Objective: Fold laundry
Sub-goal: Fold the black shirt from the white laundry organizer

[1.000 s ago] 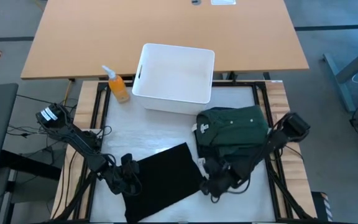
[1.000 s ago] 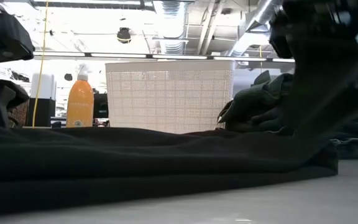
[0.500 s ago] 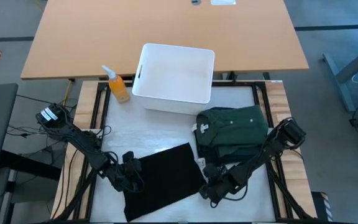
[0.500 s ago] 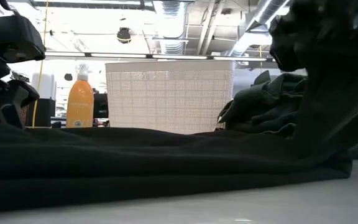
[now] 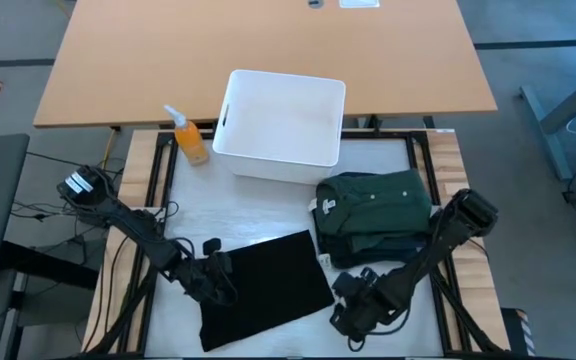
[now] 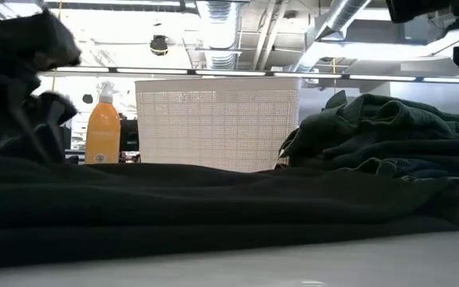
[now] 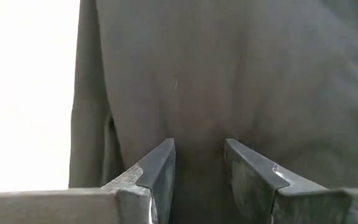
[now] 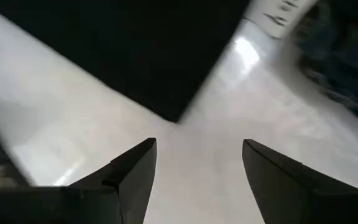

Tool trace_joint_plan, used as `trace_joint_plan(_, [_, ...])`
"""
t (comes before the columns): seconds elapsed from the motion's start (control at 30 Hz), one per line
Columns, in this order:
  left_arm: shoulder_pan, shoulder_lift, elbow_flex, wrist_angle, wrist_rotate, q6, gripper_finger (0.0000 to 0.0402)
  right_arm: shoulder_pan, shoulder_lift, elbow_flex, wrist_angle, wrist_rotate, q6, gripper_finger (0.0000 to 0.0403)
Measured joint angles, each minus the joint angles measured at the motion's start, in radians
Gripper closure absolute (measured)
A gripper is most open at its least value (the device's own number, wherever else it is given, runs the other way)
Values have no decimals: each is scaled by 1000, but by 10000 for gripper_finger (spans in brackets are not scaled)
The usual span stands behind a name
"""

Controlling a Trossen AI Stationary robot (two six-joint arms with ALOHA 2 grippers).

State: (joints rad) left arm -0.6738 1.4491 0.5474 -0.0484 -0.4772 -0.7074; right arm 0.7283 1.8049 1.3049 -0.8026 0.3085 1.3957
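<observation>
While the black garment [image 5: 265, 290] lies flat on the pale surface [image 5: 268, 205] in front of the white bin [image 5: 280, 124], the left gripper [image 5: 216, 278] rests on its left edge, jaws parted with cloth between them; whether they pinch it I cannot tell. The right gripper [image 5: 353, 315] sits just off the garment's right corner, jaws wide open over bare surface. A folded green shirt [image 5: 376, 205] tops a dark pile beside the bin. An orange spray bottle [image 5: 188, 137] stands left of the bin, whose inside shows only white. Ceiling pipes [image 6: 325, 32] run overhead.
</observation>
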Motion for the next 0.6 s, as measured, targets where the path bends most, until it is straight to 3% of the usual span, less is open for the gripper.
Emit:
trace_joint_plan(0.3, [71, -10, 165, -149, 14, 176, 274, -47, -1, 0, -63, -10, -39, 138])
trace_joint_plan(0.47, [99, 22, 214, 116, 12, 336, 274, -51, -1, -17, -50, 28, -39, 138])
trace_joint_plan(0.6, [116, 156, 230, 300, 18, 384, 274, -46, -1, -41, -48, 76, -15, 138])
